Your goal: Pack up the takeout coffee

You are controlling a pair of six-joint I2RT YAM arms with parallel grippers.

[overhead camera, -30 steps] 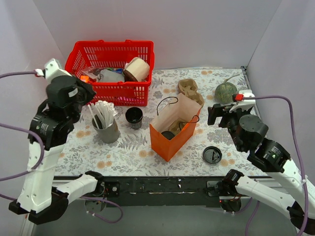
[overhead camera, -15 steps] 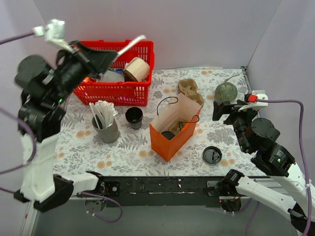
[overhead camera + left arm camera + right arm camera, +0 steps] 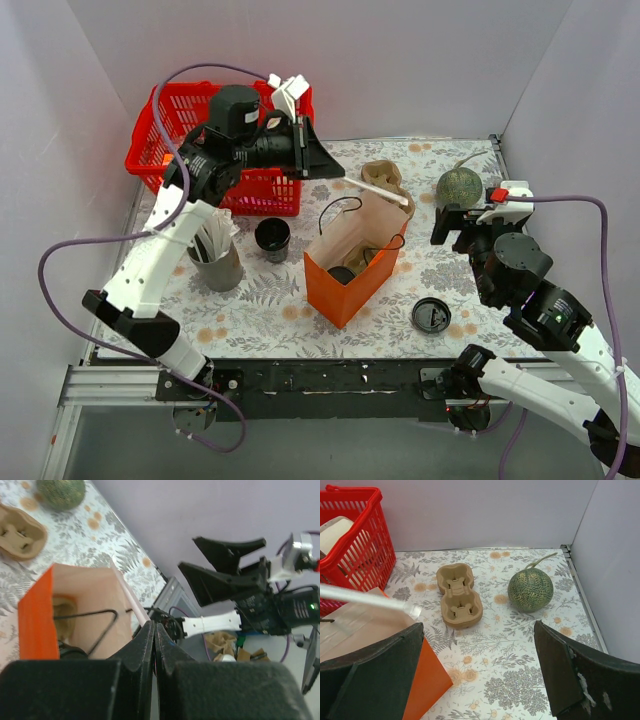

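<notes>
Jaws of the left gripper [image 3: 154, 626] are pressing fully together on one end of a thin white stick [image 3: 385, 192], whose free length is reaching out over the open mouth of the orange bag [image 3: 338, 285]. The bag is standing mid-worktop, toward the near edge. Because the grip is sitting on the very end of the stick, the stick is likely to be pivoting or slipping if the wrist turns sharply. Its tip is also risking a snag on the bag's rim or the black handle loop [image 3: 102, 625], which could be tipping the light bag over.

Another black cup [image 3: 272, 238] is standing upright and uncovered just left of the bag, between it and the grey cup [image 3: 217, 268] of sticks, with nothing gripping it. The left arm is stretching across above it, so a careless drop of the elbow could be knocking it over. Whether it is holding liquid I cannot tell. Its black lid [image 3: 431, 314] is lying apart, near the near edge on the right.

The right gripper [image 3: 476, 627] is hanging wide open and empty by the right edge, near the melon [image 3: 530, 590] at the far right corner.
</notes>
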